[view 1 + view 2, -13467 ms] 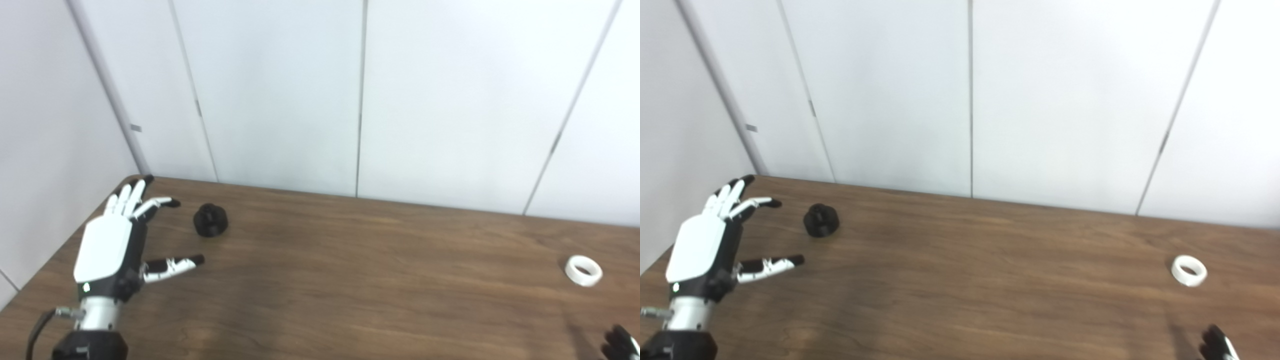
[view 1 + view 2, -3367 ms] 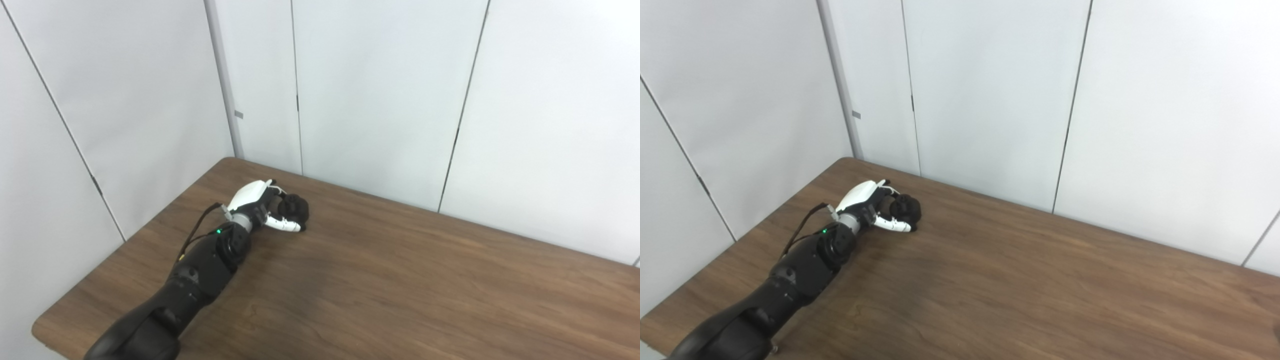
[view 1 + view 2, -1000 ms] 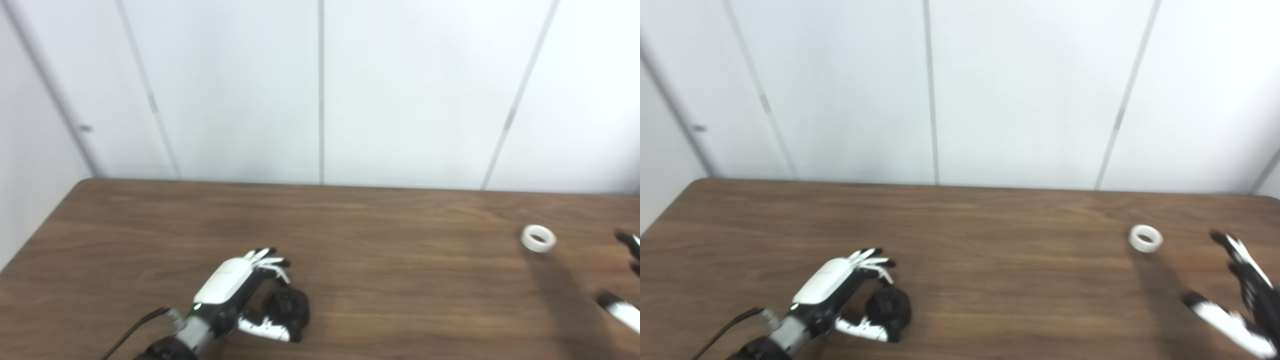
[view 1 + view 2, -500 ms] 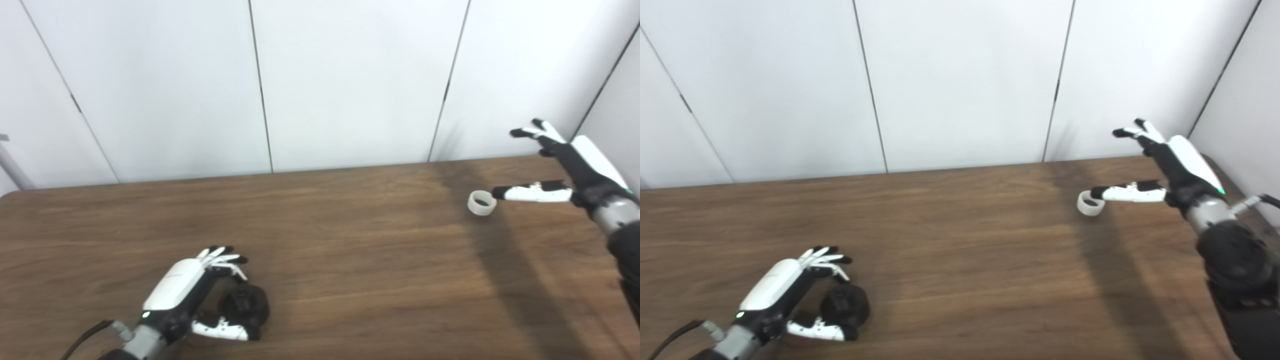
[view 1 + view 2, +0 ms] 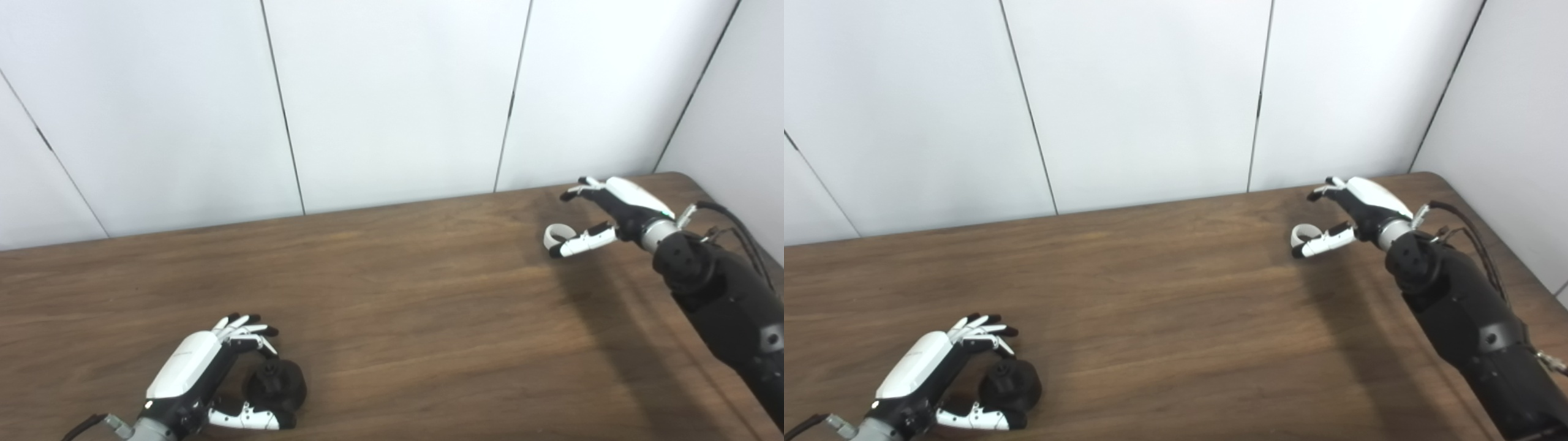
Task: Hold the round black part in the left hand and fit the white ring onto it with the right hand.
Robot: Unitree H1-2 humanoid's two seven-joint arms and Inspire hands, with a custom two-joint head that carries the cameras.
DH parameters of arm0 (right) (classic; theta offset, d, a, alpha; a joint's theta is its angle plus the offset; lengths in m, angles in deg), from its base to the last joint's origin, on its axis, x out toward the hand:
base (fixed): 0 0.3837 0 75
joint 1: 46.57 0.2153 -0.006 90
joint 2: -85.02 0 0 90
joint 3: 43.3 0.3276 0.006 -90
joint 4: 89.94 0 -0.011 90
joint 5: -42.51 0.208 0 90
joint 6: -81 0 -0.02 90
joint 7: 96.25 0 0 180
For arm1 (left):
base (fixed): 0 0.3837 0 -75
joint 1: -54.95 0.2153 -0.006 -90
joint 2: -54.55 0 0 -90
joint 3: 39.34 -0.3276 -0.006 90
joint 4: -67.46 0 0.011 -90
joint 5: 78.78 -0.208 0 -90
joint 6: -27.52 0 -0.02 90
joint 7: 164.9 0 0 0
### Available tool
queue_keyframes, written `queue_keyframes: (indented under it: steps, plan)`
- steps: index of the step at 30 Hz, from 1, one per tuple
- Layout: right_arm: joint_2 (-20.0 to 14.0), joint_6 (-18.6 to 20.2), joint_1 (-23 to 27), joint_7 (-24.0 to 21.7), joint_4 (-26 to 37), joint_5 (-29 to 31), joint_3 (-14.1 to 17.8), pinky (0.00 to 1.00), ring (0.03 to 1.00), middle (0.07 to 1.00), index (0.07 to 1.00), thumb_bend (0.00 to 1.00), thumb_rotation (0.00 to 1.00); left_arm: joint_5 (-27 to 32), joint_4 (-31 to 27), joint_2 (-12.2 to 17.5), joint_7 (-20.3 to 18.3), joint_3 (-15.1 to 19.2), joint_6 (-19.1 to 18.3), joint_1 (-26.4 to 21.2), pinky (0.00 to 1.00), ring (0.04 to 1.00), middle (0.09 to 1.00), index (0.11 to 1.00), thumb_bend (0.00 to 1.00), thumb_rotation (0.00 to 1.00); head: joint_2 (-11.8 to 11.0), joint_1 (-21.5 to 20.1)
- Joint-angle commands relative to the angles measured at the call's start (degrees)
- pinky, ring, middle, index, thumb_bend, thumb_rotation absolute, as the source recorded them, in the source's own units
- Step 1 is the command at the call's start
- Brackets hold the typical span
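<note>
The round black part [image 5: 275, 386] rests on the brown table [image 5: 429, 318] near its front left. My left hand [image 5: 196, 373] curls around it, thumb along its near side and fingers arched over its far side. The white ring [image 5: 556, 233] lies on the table at the far right. My right hand [image 5: 615, 205] hovers just right of it, open. Its thumb reaches in front of the ring, hiding the ring's lower edge, and its fingers spread above and behind. I cannot tell whether the thumb touches the ring.
White wall panels [image 5: 392, 98] stand right behind the table's far edge. A side wall [image 5: 735, 122] closes in at the right, near the table's rounded far right corner [image 5: 680, 177]. My right forearm [image 5: 723, 306] lies along the table's right side.
The camera has swung right. My right hand has dropped lower and closer to the ring, so its thumb now overlaps the ring. My left hand has closed around the black part.
</note>
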Motion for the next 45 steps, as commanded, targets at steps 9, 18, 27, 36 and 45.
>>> queue_keyframes:
  steps: [9,18,27,36,45]
  plan:
    - [-0.34,-0.99,3.39,1.94,-4.14,-4.02,-2.65,0.98,1.0,1.0,0.856,1.0,0.41,1.05,-2.49,1.46,-1.08,2.1,1.04,0.3,1.0,0.926,0.819,0.48,0.52,0.04,-0.84,-1.27]
    - [0.52,-0.54,4.55,2.09,-7.05,-4.93,-4.57,0.99,1.0,1.0,0.867,1.0,0.39,1.6,-2.45,1.87,-1.21,2.79,2.14,1.18,1.0,0.929,0.817,0.48,0.52,0.04,-1.63,-3.53]
    - [0.44,-1.66,5.48,2.89,-9.94,-4.52,-5.44,0.98,1.0,1.0,0.874,1.0,0.41,0.57,-1.98,1.93,-0.25,3.06,3.73,1.85,1.0,0.915,0.811,0.479,0.52,0.04,-2.13,-3.67]
    - [0.1,-1.34,6.06,1.24,-9.28,-4.44,-6.32,0.99,1.0,1.0,0.868,0.95,0.39,1.34,-4.39,2.2,-1.56,3.66,3.16,3.33,1.0,0.926,0.817,0.479,0.52,0.04,-1.1,-3.78]
    - [0.07,-2.77,7.55,0.04,-10.65,-3.47,-6.51,0.97,1.0,1.0,0.771,0.93,0.33,1.01,-6.68,2.0,-2.34,4.16,2.43,4.25,1.0,0.924,0.816,0.48,0.52,0.04,-0.01,-3.08]
